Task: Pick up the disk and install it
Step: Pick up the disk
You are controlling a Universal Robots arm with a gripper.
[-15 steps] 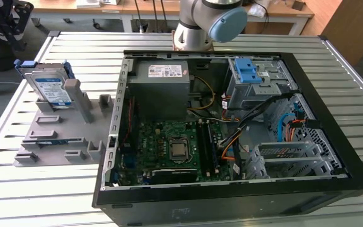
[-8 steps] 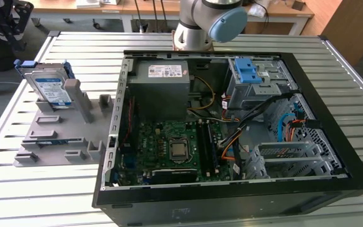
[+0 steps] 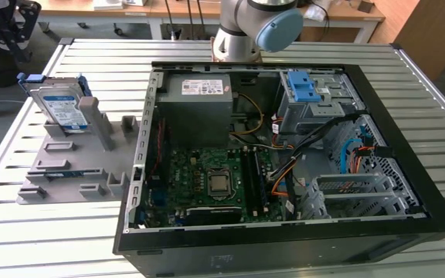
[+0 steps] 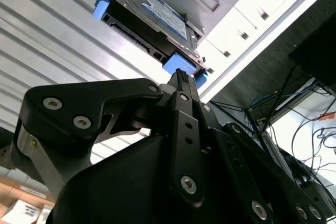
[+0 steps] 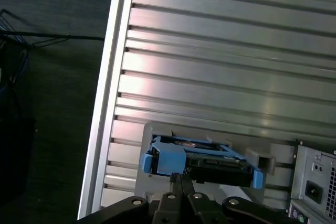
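Pincer (image 5: pixel 179 177) fingers pressed together, nothing between them. Tip sat in the air clear of the blue carrier rail on the disk's (image 5: pixel 210 162) upper edge; not touching. Disk stood on end in the grey holder (image 3: pixel 68 168) on the table (image 3: pixel 91 58), long axis roughly upright, leaning back a little, connector end up toward the pincer. In the exterior view its label face pointed at the camera, and it sat to that view's left of the open computer case (image 3: pixel 284 240), apart from it.

the arm (image 3: pixel 242 35) points downward with its jaws pressed together.
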